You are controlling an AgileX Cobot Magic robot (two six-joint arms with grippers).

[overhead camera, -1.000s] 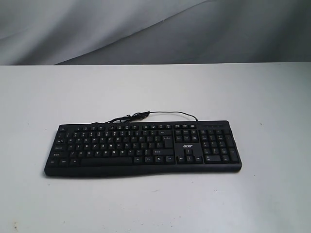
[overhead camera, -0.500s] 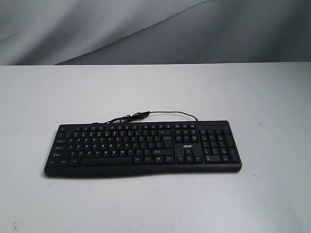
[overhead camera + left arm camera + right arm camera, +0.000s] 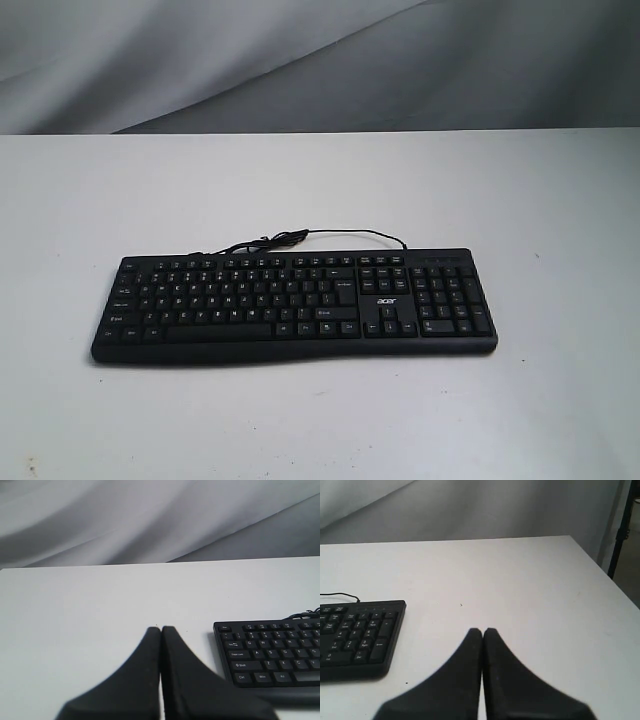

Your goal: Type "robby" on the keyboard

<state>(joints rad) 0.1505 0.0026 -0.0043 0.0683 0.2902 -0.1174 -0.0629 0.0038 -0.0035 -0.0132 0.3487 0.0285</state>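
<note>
The black keyboard [image 3: 295,303] with white legends, a number pad and a white "acer" logo lies flat in the middle of the white table [image 3: 320,190]. Its thin black cable [image 3: 300,238] loops behind it. Neither arm shows in the exterior view. In the left wrist view my left gripper [image 3: 161,629] is shut and empty, hovering off the keyboard's [image 3: 272,650] Esc-Ctrl end, apart from it. In the right wrist view my right gripper [image 3: 482,630] is shut and empty, off the keyboard's [image 3: 357,637] number-pad end, apart from it.
A grey draped cloth [image 3: 320,60] hangs behind the table. The table's far right edge [image 3: 600,565] shows in the right wrist view, with a dark stand pole [image 3: 622,525] beyond it. Bare white tabletop surrounds the keyboard.
</note>
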